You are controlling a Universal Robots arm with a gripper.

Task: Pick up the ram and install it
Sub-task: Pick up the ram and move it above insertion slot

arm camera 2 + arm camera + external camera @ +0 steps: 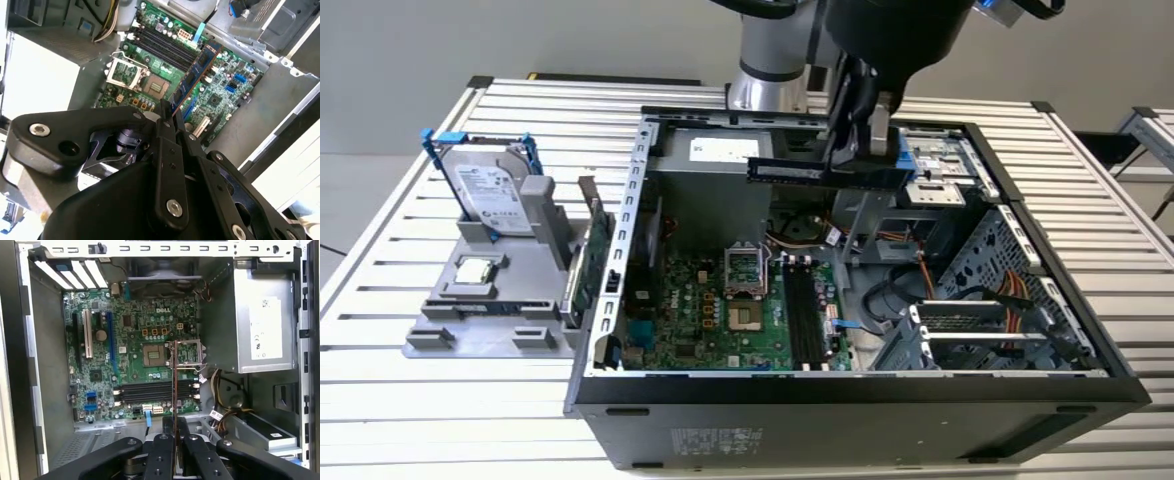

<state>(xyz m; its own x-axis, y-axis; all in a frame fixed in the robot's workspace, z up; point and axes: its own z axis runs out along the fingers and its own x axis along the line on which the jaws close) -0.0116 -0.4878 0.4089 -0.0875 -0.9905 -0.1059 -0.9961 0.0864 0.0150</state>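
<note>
Gripper (173, 425) clamped on the ram (196, 74), above motherboard (135, 340) — white printed label (265, 327) on power supply (245, 295)

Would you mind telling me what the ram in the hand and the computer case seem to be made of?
The ram, clamped in the hand, looks like rigid circuit board: a thin, flat, dark stick with a matt face. The computer case appears to be bare sheet metal, dull grey, judging by its punched holes and folded edges.

Dark ram (787, 171) — green motherboard (683, 318)
</note>
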